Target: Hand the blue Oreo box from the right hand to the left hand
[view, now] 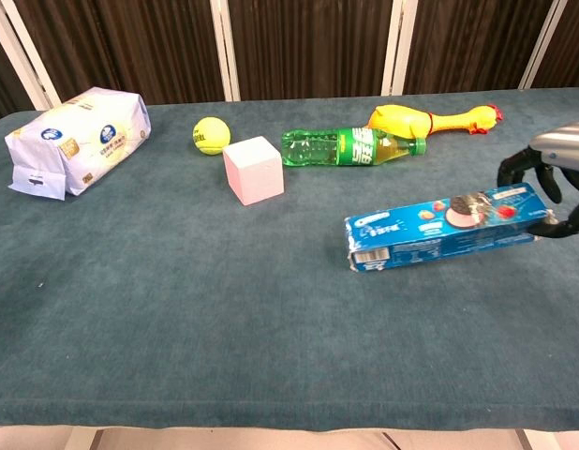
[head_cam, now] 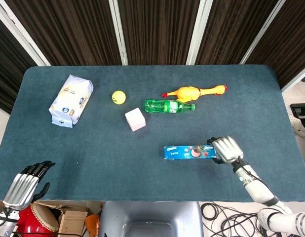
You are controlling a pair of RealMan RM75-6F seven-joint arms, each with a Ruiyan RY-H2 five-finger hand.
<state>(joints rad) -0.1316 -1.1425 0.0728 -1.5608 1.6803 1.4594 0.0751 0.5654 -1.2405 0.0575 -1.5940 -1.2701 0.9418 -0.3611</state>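
Observation:
The blue Oreo box (head_cam: 188, 152) (view: 439, 228) is a long carton, tilted with its left end lower and lifted off the table at the right front. My right hand (head_cam: 225, 149) (view: 549, 175) grips its right end, fingers wrapped over the top. My left hand (head_cam: 25, 183) hangs off the table's front left corner with fingers apart and nothing in it; the chest view does not show it.
A pink cube (head_cam: 135, 119), a green bottle (head_cam: 169, 106), a yellow rubber chicken (head_cam: 194, 92) and a yellow ball (head_cam: 118, 97) lie mid-table. A white tissue pack (head_cam: 70, 99) sits at the far left. The table's front edge (view: 289, 424) runs below.

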